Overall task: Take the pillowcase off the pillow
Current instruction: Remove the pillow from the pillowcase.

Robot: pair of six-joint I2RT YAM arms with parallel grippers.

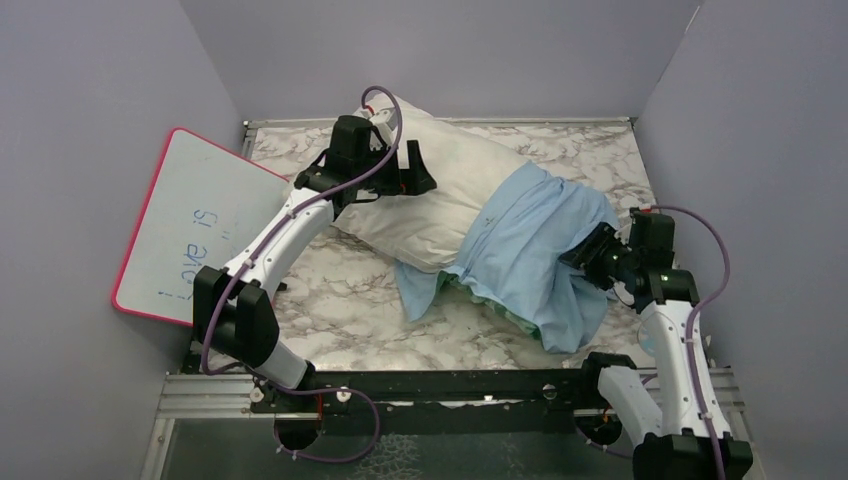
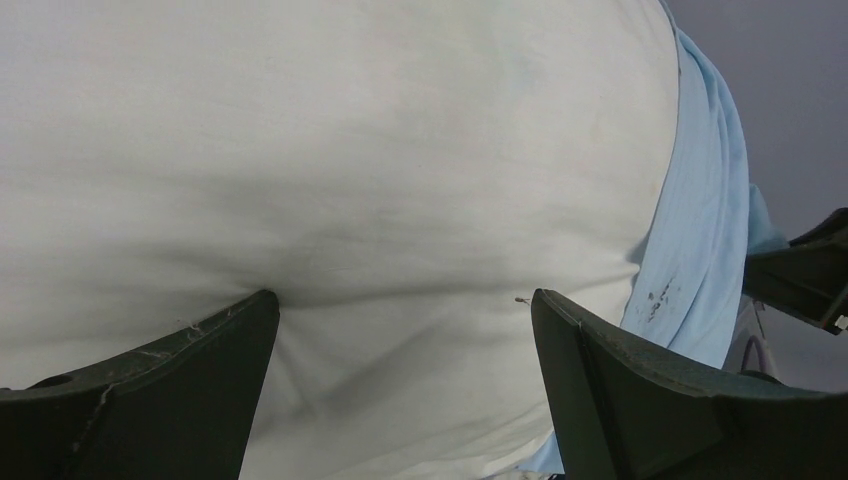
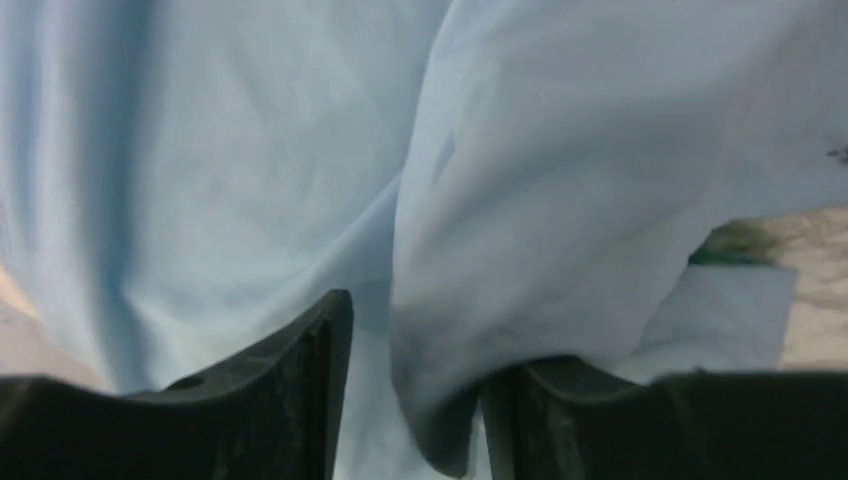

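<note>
Pillowcase (image 1: 535,250): one, light blue. From the top camera we see it bunched over the right end of the pillow (image 1: 430,190), its loose hem spilling onto the table (image 1: 340,300) in front, with a sliver of green lining at the lower edge. The pillow, one, cream-white, lies aslant mid-table, its left half bare. The left gripper (image 1: 418,170) bears on that bare half, and the right gripper (image 1: 578,250) is at the cloth's right flank. A whiteboard (image 1: 190,225), one, leans against the left wall, well apart from the work. Arms: two. Left wrist view: the jaws are spread wide and released, both tips dimpling the pillow, nothing pinched between them, with the blue edge at far right. Right wrist view: the jaws stand partly apart with a hanging fold between them. It touches one finger and shows a gap at the other, so we judge it loose, not clamped. Risks, in our judgement: with the fold unheld, a pull takes no cloth and the case slumps where it lies. If the left press is light, the pillow drags along with the case. The bunched cloth may also snag on the pillow's plump corner.
</note>
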